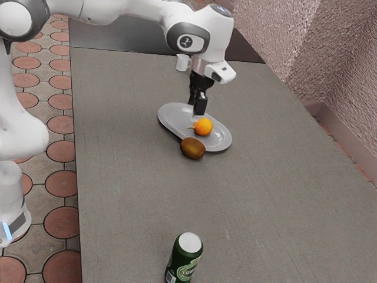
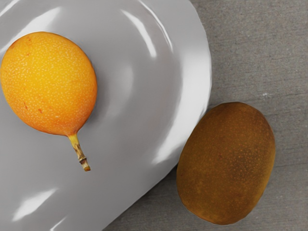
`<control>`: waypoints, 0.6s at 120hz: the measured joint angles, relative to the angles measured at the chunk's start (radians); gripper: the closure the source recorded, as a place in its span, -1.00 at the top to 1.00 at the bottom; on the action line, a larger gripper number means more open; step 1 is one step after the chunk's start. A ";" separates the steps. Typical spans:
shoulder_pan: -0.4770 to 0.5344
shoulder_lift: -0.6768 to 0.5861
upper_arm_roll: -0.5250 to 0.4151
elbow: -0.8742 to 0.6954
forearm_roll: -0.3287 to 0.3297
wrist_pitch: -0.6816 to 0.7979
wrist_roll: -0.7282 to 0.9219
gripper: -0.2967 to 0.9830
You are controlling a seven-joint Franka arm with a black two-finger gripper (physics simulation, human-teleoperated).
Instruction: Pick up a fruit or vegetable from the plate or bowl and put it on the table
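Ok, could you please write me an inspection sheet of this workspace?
Surface: grey table, no spills seen.
Job's things: orange fruit with a stem, on the oval plate; brown fruit on the table, beside the plate's rim.
Clutter: green can, upright; white mug beyond the plate.
Gripper: black gripper above the plate, near the orange fruit.
Cables: nothing seen.
Surroundings: floor with round reddish tiles at the exterior view's left; rough pinkish wall at its right.
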 joint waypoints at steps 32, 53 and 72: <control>0.004 0.005 0.017 -0.042 -0.019 0.034 -0.016 0.50; -0.014 0.002 0.066 -0.044 -0.015 0.080 -0.024 0.50; -0.151 -0.130 0.140 -0.045 0.082 0.101 -0.050 0.50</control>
